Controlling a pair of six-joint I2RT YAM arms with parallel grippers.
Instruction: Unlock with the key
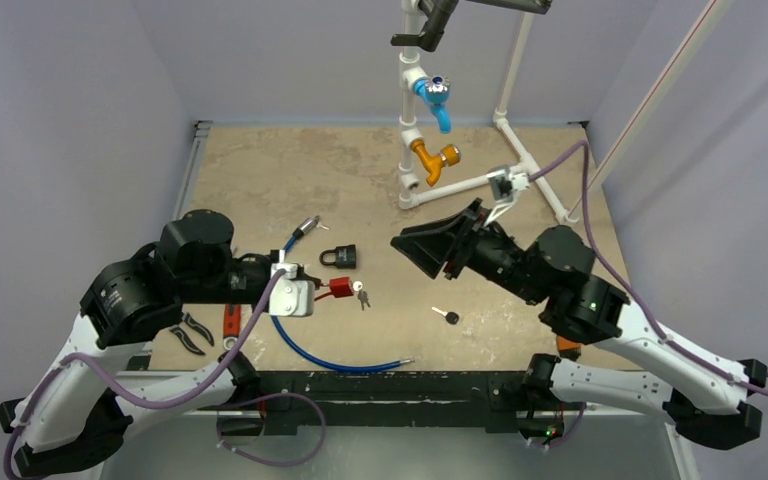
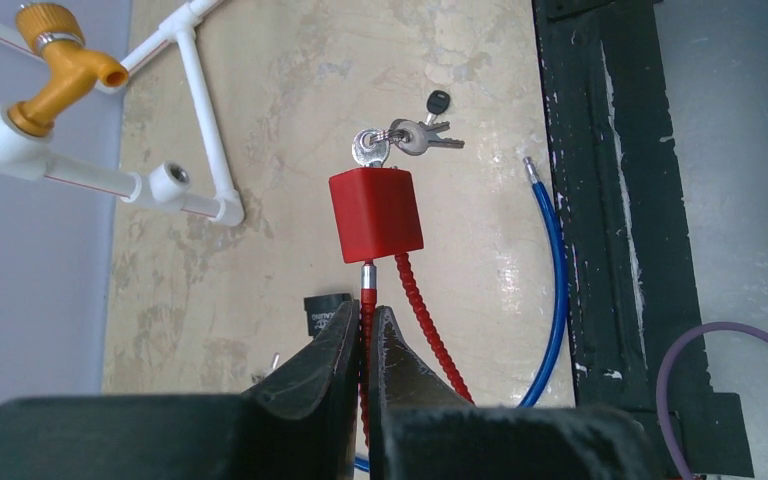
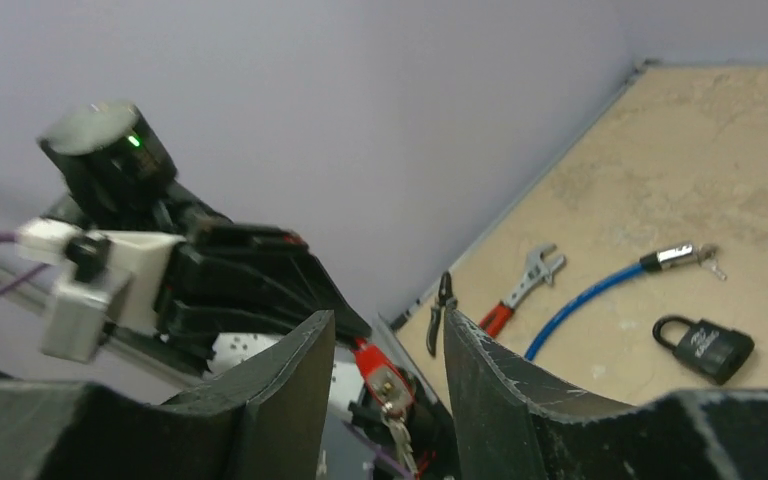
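Red padlock left of counter centre; left gripper pinching its bendy cable shackle, body may twist. Right gripper spread, empty. Inserted key small, stiff: grip flat head.

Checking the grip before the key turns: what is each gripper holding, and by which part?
The left gripper pinches the red padlock by its cable loop; right gripper holds nothing.

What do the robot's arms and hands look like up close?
The left arm and right arm both have chunky, rounded black joints above white lower segments. A purple cable loops along each, and a small green light glows on the right one. The left hand and right hand each have two black, tapering wedge-shaped fingers, scuffed pale at the edges.
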